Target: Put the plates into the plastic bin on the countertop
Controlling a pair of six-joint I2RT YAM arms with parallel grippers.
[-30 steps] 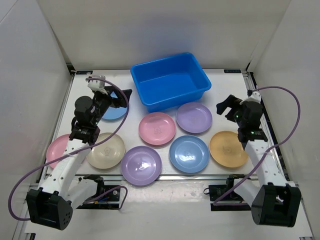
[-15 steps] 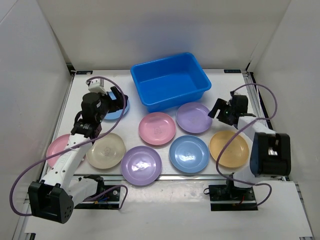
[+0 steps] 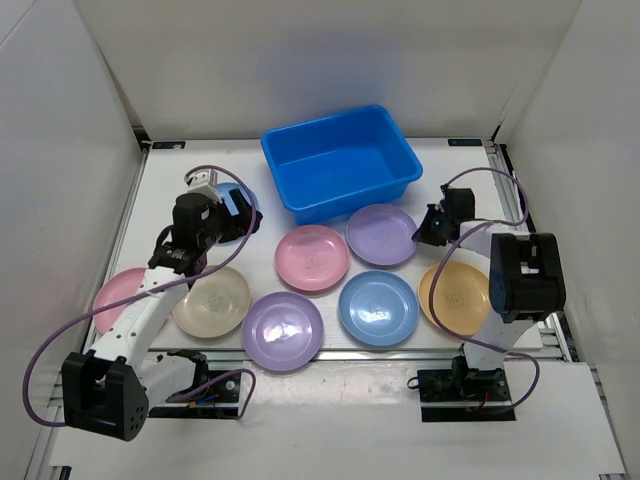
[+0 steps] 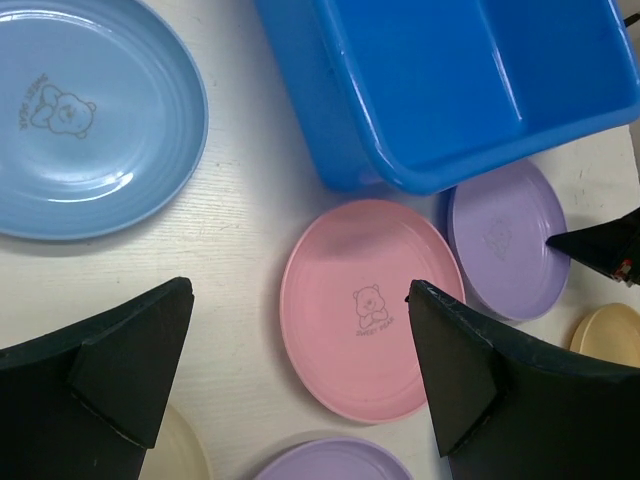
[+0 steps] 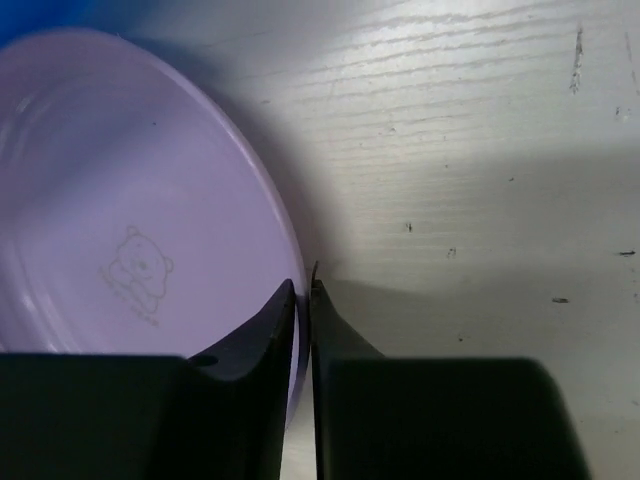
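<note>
Several plates lie on the white countertop (image 3: 165, 190) in front of the blue plastic bin (image 3: 338, 160). My right gripper (image 3: 428, 228) is low at the right edge of the back purple plate (image 3: 383, 235), and its jaws are pinched shut on that plate's rim (image 5: 296, 300). My left gripper (image 3: 240, 215) hovers open and holds nothing. It covers most of the back-left blue plate (image 4: 85, 120). In the left wrist view the left gripper (image 4: 298, 290) frames the centre pink plate (image 4: 365, 305), with the bin (image 4: 470, 80) beyond.
Also on the countertop are a front purple plate (image 3: 283, 331), a front blue plate (image 3: 378, 308), an orange plate (image 3: 455, 297), a cream plate (image 3: 212, 301) and a pink plate (image 3: 112, 297) at the left. White walls enclose the table. Metal rails run along its edges.
The right arm folded down to the purple plate's right edge and its jaws closed on the rim. The left gripper moved down and stayed open.
</note>
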